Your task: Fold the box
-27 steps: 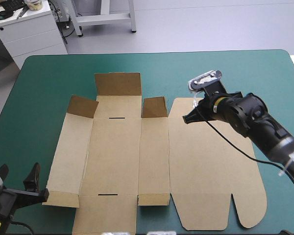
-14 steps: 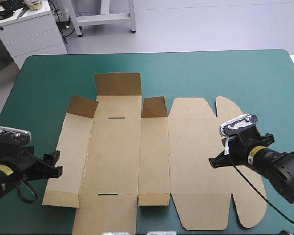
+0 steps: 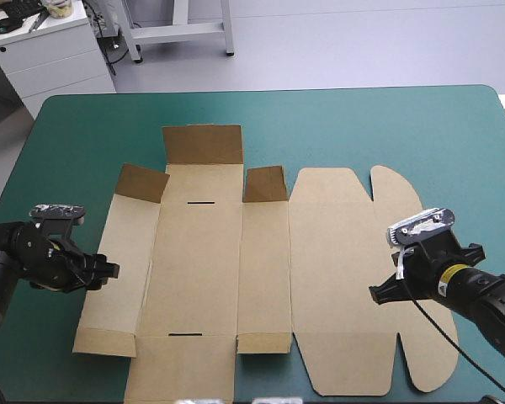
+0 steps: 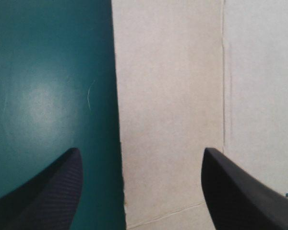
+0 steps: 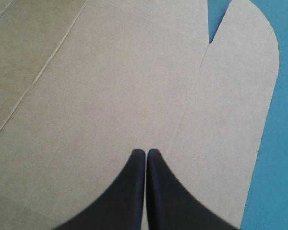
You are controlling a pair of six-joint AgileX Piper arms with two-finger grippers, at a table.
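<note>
At the left of the teal-green table [image 3: 337, 126], the left pincer [image 3: 105, 271] hangs low with its black fingers spread wide. It straddles the outer edge of the brown box's [image 3: 202, 269] left side panel [image 3: 122, 261], one finger over bare cover and the other over board, and it holds nothing.

The box lies mid-table as a cut sheet, mostly flat. Three short flaps [image 3: 204, 144] stand up along its far end, and the slotted base panel is open to the ceiling.

To the right, the right pincer [image 3: 377, 292] is closed to a single point with nothing between its fingers. It is poised over the lid panel [image 3: 337, 278], just beside the crease that leads to the rounded tuck flap [image 3: 396, 189]. Its tip is held above the board, not pressing it.

From where I stand, the folding looks barely begun, and the step in hand appears to be raising the left wall. The next move would call for the left pincer to close on that free edge and swing the panel up along its crease. The sheet would need holding down on the lid side so it does not slide.
</note>
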